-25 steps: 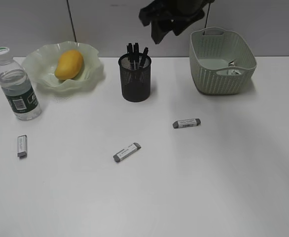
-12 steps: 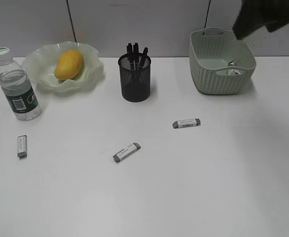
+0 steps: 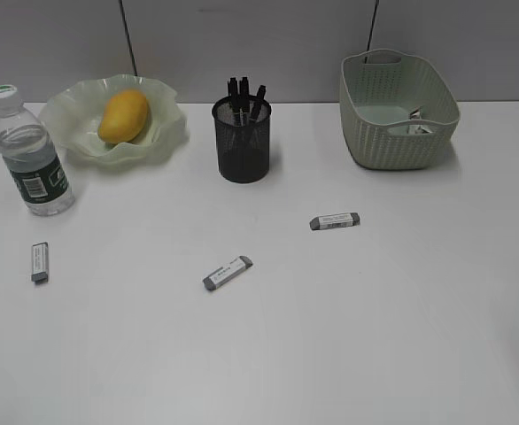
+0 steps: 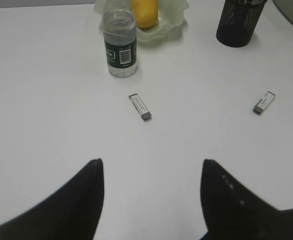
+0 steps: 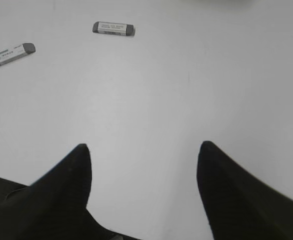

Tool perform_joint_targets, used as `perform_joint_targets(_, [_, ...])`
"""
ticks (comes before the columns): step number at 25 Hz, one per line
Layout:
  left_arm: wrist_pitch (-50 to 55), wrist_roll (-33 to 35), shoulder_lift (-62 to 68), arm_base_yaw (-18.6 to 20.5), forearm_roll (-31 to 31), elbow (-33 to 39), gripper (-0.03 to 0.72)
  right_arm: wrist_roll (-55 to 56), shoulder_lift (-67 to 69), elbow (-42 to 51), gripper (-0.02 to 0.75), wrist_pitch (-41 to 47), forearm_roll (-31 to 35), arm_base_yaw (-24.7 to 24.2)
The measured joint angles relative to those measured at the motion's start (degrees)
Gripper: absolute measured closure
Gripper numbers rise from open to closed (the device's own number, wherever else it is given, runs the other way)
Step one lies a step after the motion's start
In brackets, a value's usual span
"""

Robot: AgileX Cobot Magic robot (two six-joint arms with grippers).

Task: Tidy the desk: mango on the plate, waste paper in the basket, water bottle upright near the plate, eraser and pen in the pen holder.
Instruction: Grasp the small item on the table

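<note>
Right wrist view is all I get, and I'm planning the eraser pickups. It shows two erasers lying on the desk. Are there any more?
Observer: Yes. A third eraser lies on the left side of the desk, in front of the water bottle.
Operator: Is that bottle standing?
Observer: Yes, it is upright beside the plate, and the mango is on the plate.
Operator: Where is the pen holder?
Observer: The pen holder stands toward the back of the desk, between the plate and the basket, with black pens sticking out of it.
</note>
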Motion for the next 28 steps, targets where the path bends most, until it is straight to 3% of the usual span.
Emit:
perform_joint_targets(8, [0.00,0.00,0.00,0.00,-0.30,0.00,0.222,1.16,-21.59,15.11,0.214,-0.71,-0.22,0.00])
perform_joint_targets(17, [-0.12,0.00,1.20,0.00,-0.99,0.00,0.222,1.16,-38.94,19.73,0.214,2.34,-0.26,0.00])
perform_joint_targets(28, [-10.72,0.00,25.24,0.00,-2.70,-5.00,0.222,1.16,-40.99,19.98,0.218,2.60,-0.26,0.00])
